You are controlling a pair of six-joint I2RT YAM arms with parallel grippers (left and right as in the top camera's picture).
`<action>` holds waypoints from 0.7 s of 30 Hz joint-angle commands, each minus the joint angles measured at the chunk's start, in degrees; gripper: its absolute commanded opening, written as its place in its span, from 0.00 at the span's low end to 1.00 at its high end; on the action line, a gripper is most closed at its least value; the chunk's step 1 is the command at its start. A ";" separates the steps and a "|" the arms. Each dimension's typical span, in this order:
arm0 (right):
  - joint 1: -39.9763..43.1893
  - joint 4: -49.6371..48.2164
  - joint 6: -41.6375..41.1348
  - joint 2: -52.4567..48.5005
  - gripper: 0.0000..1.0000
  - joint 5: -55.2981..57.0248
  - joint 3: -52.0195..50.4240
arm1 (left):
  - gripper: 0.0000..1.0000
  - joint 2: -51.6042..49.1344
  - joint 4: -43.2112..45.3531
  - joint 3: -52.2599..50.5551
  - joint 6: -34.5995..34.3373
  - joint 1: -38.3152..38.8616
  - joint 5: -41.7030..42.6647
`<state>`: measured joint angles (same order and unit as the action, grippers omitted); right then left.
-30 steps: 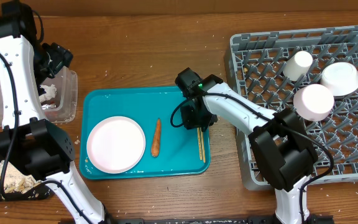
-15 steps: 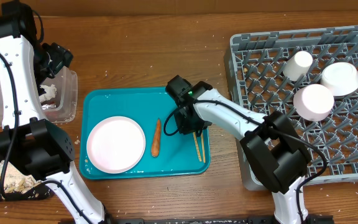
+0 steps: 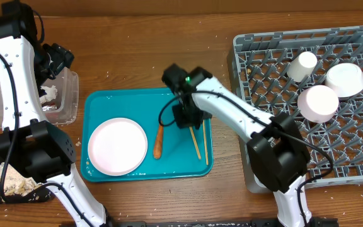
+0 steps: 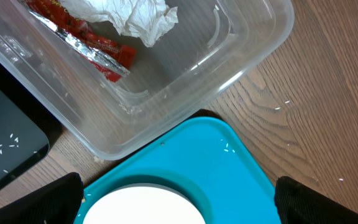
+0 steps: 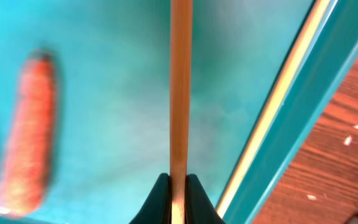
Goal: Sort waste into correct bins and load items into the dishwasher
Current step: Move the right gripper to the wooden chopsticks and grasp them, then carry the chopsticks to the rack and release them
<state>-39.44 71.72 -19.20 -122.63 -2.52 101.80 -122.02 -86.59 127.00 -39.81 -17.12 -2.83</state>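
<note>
at the far left, your left gripper hangs over the clear plastic bin. its fingers are spread wide with nothing between them. the red wrapper inside carries print too small to read, and no other writing or brand shows anywhere.

moving right, the white plate and the carrot lie on the teal tray.

at centre frame, your right gripper is pinching a wooden chopstick near its middle, low over the tray floor; you can't tell whether it is lifted clear. the second chopstick lies by the tray's right rim.

expect the stick to be light, stiff, thin and smooth. held near its middle it will likely be steady on the way to the dish rack at the right.
</note>
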 commanded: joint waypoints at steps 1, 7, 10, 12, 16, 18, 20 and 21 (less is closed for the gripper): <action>3.19 3.58 3.23 3.15 0.04 0.13 9.79 | 1.00 0.83 0.04 -0.15 1.27 -0.11 -0.74; 17.70 10.03 8.79 4.98 0.04 1.38 22.71 | 1.00 0.83 0.04 -0.15 1.27 -0.11 -0.74; 26.67 11.43 12.37 4.96 0.04 -0.57 23.50 | 1.00 0.83 0.04 -0.15 1.27 -0.11 -0.74; 30.56 11.13 14.95 4.87 0.04 -4.96 23.06 | 1.00 0.83 0.04 -0.15 1.27 -0.11 -0.74; 34.88 10.86 20.46 4.85 0.04 -11.15 21.77 | 1.00 0.83 0.04 -0.15 1.27 -0.11 -0.74; 35.60 10.60 21.20 4.74 0.04 -11.52 20.85 | 1.00 0.83 0.04 -0.15 1.27 -0.11 -0.74; 35.71 9.29 22.67 4.63 0.04 -11.50 18.88 | 1.00 0.83 0.04 -0.15 1.27 -0.11 -0.74; 35.71 8.37 23.15 4.48 0.04 -11.54 17.73 | 1.00 0.83 0.04 -0.15 1.27 -0.11 -0.74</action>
<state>-3.27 81.06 0.49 -119.20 -11.70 121.62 -122.02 -86.59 127.00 -39.81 -17.12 -2.83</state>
